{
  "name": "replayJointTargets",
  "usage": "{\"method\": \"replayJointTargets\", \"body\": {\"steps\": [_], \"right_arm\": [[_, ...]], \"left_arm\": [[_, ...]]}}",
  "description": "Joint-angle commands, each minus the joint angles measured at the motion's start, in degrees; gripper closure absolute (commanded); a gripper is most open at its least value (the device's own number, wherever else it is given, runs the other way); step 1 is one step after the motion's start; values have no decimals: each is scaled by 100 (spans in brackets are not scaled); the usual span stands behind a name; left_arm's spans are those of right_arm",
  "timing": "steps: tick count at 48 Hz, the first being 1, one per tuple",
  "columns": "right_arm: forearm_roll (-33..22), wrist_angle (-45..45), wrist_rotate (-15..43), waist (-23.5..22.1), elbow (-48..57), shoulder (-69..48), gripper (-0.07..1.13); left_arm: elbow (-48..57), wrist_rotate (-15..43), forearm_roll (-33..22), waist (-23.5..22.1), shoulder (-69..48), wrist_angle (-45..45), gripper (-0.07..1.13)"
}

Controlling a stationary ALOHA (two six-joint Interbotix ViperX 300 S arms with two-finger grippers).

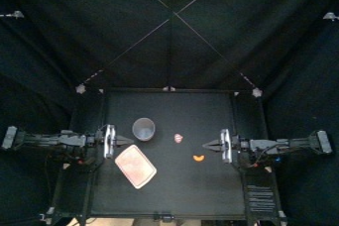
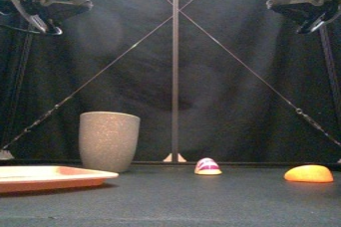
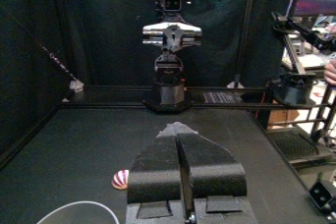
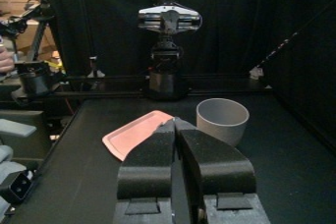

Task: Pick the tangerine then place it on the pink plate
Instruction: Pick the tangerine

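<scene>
Tangerine (image 2: 309, 173): likely light and smooth; best held across its middle.
Left gripper (image 3: 180, 135): closed, empty.
Right gripper (image 4: 176, 132): closed, empty.

Left arm (image 1: 54, 139) and right arm (image 1: 284, 145) are each tucked at their own side, raised and folded, facing one another. The left gripper (image 3: 182, 130) has its jaws pressed together (no gap showing). The right gripper (image 4: 175, 128) is closed just the same.

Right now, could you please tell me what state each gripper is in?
Left gripper: jaws shut, holding nothing.
Right gripper: jaws shut, holding nothing.
</scene>
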Motion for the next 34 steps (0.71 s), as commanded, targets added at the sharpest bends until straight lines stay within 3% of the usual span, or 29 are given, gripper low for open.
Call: {"method": "replayJointTargets", "body": {"steps": [1,8,13,19,23,28,34], "right_arm": [[176,35,114,211,-62,149,103],[545,615,255,255,-290,527,101],[633,1107,290,141,-396,817,91],[923,1230,290,-18,-457,1116,63],[1151,1230,281,-123,-466,1318,32],[1222,1301,264,-229,-431,1617,4],[1151,1485,264,-220,-352,2039,0]], "left_arm": [[-290,35,246,26,62,492,100],[-483,35,264,62,62,1055,99],[-527,44,264,123,62,1107,99],[-510,44,299,211,62,1107,99],[-492,44,281,272,62,1107,99],[-466,35,272,325,62,1107,99],[-404,35,272,396,62,1107,99]]}}
